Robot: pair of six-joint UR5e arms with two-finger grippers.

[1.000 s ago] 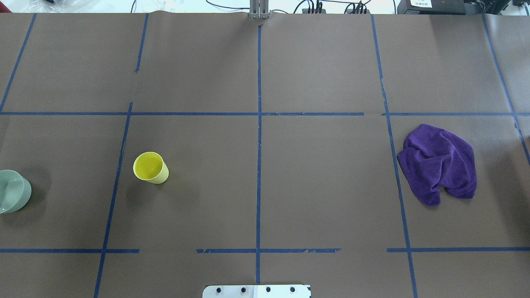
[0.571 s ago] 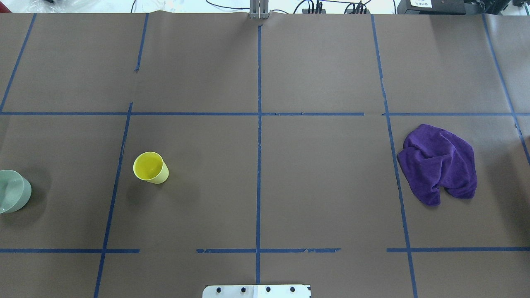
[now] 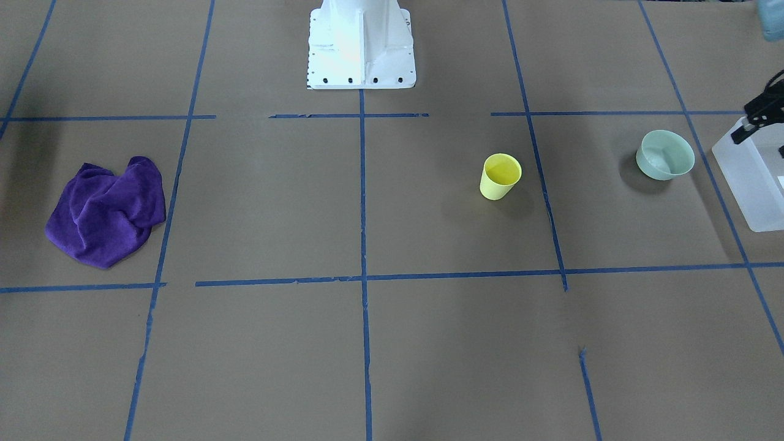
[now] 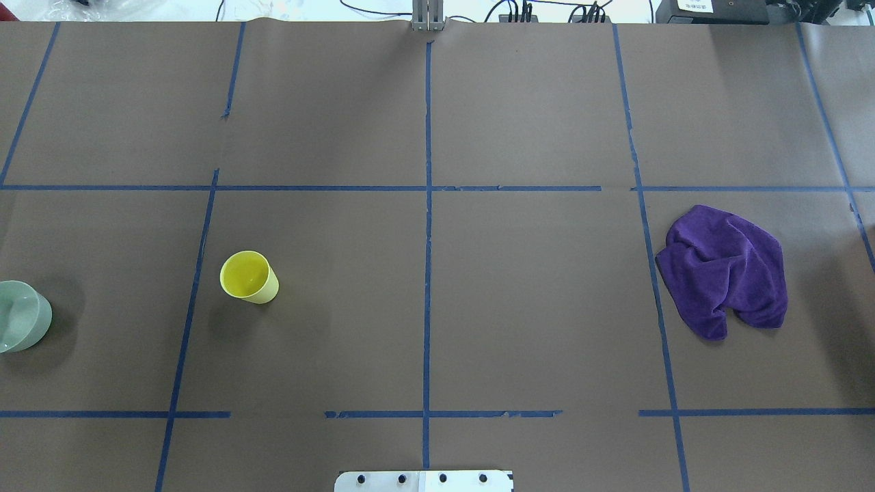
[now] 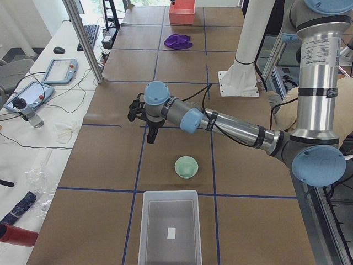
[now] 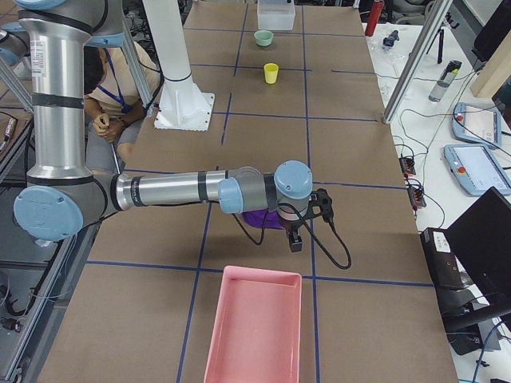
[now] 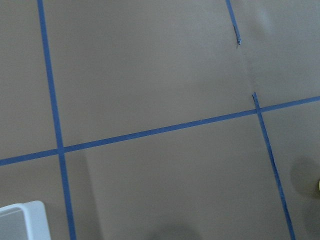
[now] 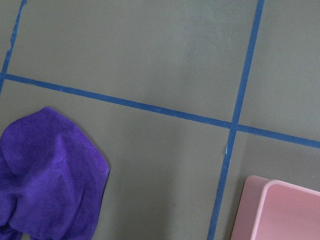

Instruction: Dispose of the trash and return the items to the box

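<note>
The pale yellow cup [image 4: 249, 277] stands upright on the left half of the table and also shows in the front view [image 3: 500, 176]. The mint-green bowl [image 3: 664, 155] stands further left, cut by the overhead view's edge [image 4: 20, 316]. The frosted white box [image 5: 169, 226] stands at the table's left end, just past the bowl, and looks empty. My left gripper [image 5: 151, 135] hangs above bare table beyond the bowl. Only part of it shows at the front view's edge [image 3: 748, 125], but it is open and empty. My right gripper [image 6: 294, 239] hovers by the purple cloth; it is open and empty.
A crumpled purple cloth [image 4: 724, 270] lies on the right half of the table. A pink bin [image 6: 254, 327] stands at the right end, past the cloth. The white robot base [image 3: 360, 46] stands at the table's middle edge. Blue tape lines grid the brown surface.
</note>
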